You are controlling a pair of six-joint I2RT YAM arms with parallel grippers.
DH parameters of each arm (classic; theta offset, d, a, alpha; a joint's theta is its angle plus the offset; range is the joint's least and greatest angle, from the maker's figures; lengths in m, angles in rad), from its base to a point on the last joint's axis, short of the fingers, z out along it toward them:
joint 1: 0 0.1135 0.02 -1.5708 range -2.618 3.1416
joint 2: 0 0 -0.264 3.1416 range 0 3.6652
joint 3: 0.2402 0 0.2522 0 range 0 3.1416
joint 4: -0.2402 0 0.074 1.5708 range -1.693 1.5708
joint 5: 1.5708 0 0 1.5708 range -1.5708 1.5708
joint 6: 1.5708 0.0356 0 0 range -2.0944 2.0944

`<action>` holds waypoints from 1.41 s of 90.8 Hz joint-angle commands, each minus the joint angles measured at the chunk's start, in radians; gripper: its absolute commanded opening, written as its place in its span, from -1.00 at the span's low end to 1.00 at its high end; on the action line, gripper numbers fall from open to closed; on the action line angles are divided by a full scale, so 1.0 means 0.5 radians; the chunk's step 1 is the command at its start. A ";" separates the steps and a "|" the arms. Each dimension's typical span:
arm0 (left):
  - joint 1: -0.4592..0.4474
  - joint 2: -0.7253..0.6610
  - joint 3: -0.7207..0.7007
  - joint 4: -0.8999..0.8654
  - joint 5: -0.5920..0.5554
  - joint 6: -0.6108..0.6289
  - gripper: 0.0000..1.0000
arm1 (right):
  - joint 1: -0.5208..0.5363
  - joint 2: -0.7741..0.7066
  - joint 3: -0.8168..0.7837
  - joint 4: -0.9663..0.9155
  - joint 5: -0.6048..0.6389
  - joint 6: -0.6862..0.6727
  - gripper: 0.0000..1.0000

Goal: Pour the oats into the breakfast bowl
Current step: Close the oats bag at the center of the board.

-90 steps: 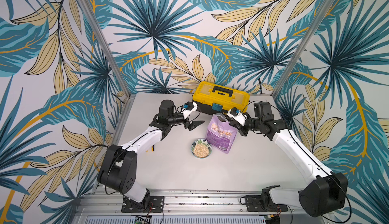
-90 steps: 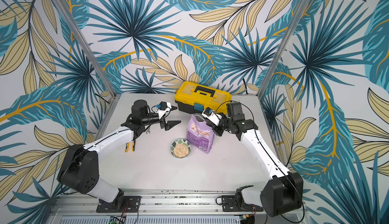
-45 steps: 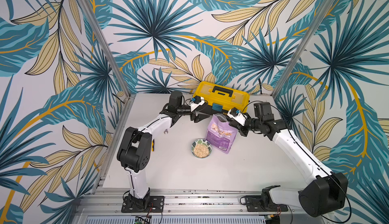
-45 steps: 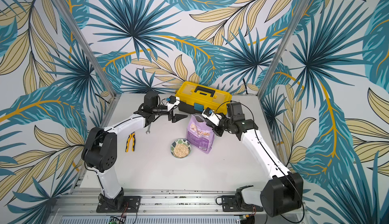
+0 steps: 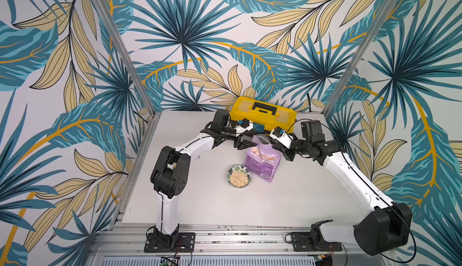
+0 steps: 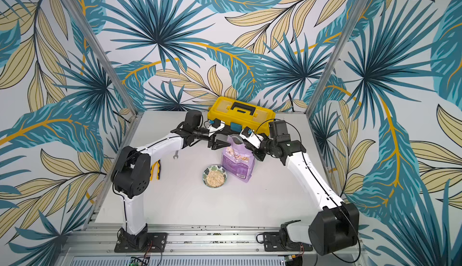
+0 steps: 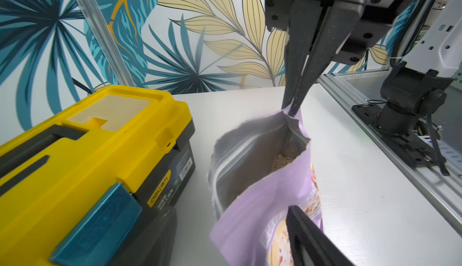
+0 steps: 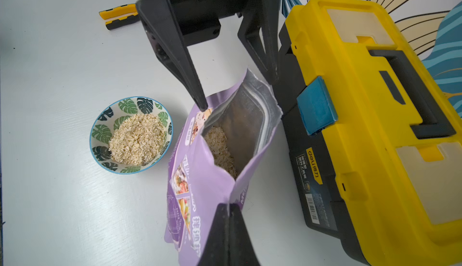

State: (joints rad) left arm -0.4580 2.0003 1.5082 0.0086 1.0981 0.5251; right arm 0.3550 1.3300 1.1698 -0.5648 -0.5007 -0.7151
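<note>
The lilac pouch (image 5: 261, 162) stands upright with its mouth open, and oats (image 8: 220, 149) show inside it. My right gripper (image 8: 231, 206) is shut on one top corner of the pouch (image 8: 207, 189). My left gripper (image 8: 237, 92) is open, with one finger on each side of the opposite top corner, its fingers (image 8: 197, 94) close to the pouch but not pressing it. The breakfast bowl (image 8: 100, 137), white with green leaves, sits just beside the pouch and holds a heap of oats (image 8: 137, 139). Both top views show the bowl (image 6: 205, 174), pouch (image 6: 238, 163) and grippers (image 6: 220, 144), (image 6: 251, 148).
A yellow-and-black toolbox (image 5: 262, 112) stands right behind the pouch, close to both grippers. Yellow-handled pliers (image 6: 156, 169) and a small wrench (image 6: 175, 155) lie on the table under the left arm. Metal frame posts and patterned walls border the table.
The left arm has swung in from the left to the pouch; its gripper now straddles the pouch's top corner and its jaws have narrowed. The right gripper, pouch and bowl have not moved.
</note>
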 commanded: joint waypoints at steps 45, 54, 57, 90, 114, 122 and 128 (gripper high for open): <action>0.004 -0.094 0.006 -0.074 0.006 -0.032 -1.00 | -0.027 0.011 -0.049 -0.179 0.419 -0.067 -1.00; 0.010 -0.158 -0.053 -0.046 -0.044 -0.023 -1.00 | -0.054 -0.005 -0.042 -0.209 0.508 -0.086 -1.00; 0.011 -0.178 -0.073 -0.030 -0.068 -0.023 -1.00 | -0.063 -0.016 -0.042 -0.212 0.533 -0.090 -1.00; -0.047 -0.409 -0.342 0.245 -0.316 0.066 -1.00 | -0.033 -0.042 0.061 -0.330 0.364 -0.072 -0.71; -0.072 -0.426 -0.451 0.551 -0.262 0.017 -1.00 | 0.054 0.051 0.192 -0.442 0.190 -0.062 0.33; -0.073 -0.421 -0.487 0.694 -0.225 -0.013 -1.00 | 0.079 0.143 0.275 -0.478 0.196 -0.071 0.40; -0.073 -0.415 -0.505 0.761 -0.207 -0.033 -1.00 | 0.094 0.218 0.342 -0.501 0.192 -0.071 0.41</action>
State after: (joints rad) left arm -0.4957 1.8362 1.2602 0.2077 0.9543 0.5266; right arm 0.3878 1.3773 1.2949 -0.7578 -0.3836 -0.7517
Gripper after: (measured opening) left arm 0.050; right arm 0.702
